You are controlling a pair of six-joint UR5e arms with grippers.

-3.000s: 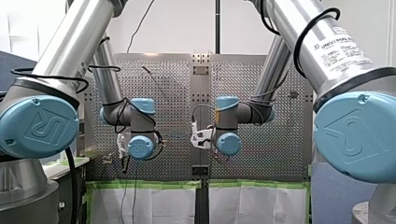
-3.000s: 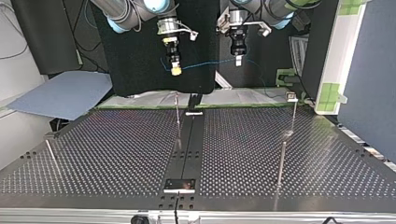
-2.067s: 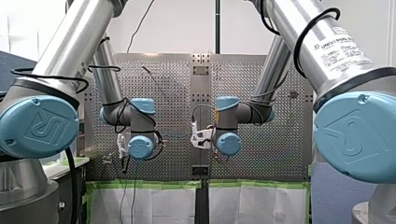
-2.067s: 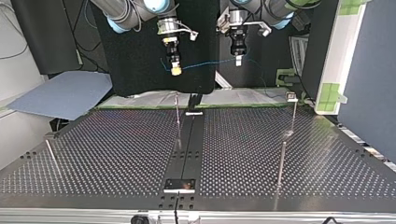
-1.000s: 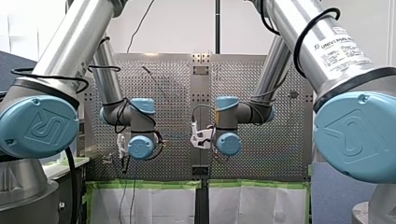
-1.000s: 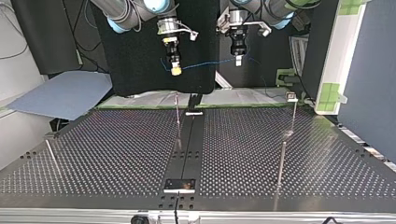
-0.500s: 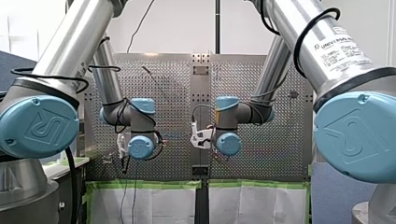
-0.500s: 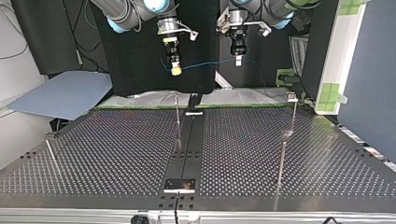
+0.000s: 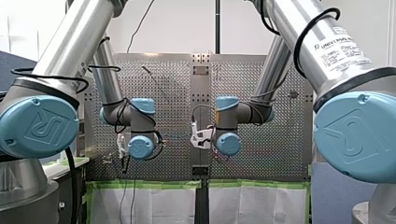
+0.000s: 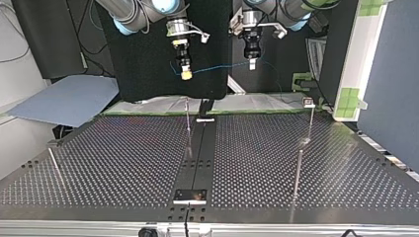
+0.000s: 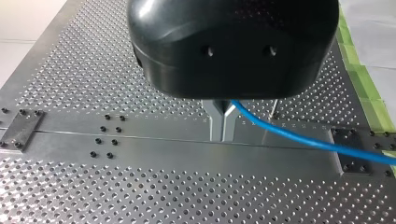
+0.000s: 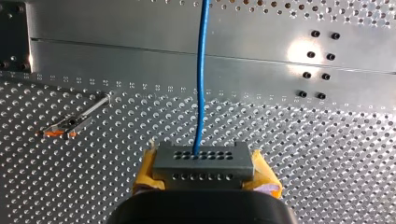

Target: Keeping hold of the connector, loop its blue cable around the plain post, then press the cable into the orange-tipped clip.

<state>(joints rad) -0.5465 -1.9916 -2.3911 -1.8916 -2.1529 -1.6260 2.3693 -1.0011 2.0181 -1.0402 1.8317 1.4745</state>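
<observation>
Both arms hang above the perforated table (image 10: 123, 163). The right claw (image 12: 202, 170) has its yellow pads (image 12: 144, 176) clamped on the grey connector (image 12: 201, 161), with the blue cable (image 12: 201, 84) running straight out ahead. The left claw (image 11: 223, 122) is pinched together on that cable further along. The orange-tipped clip (image 12: 69, 125) sits on the table, well apart from the cable.

Bright, even room light fills the front view; its white wall (image 9: 177, 28) is nearly washed out. In the top view the perforated table (image 10: 123, 163) has a soft sheen, against a dark black cloth (image 10: 143, 64). A round glare spot burns on the centre plate (image 12: 299, 50) in the right wrist view. My left gripper (image 11: 222, 133) has a black body with dull highlights, soft-edged close to the lens.
</observation>
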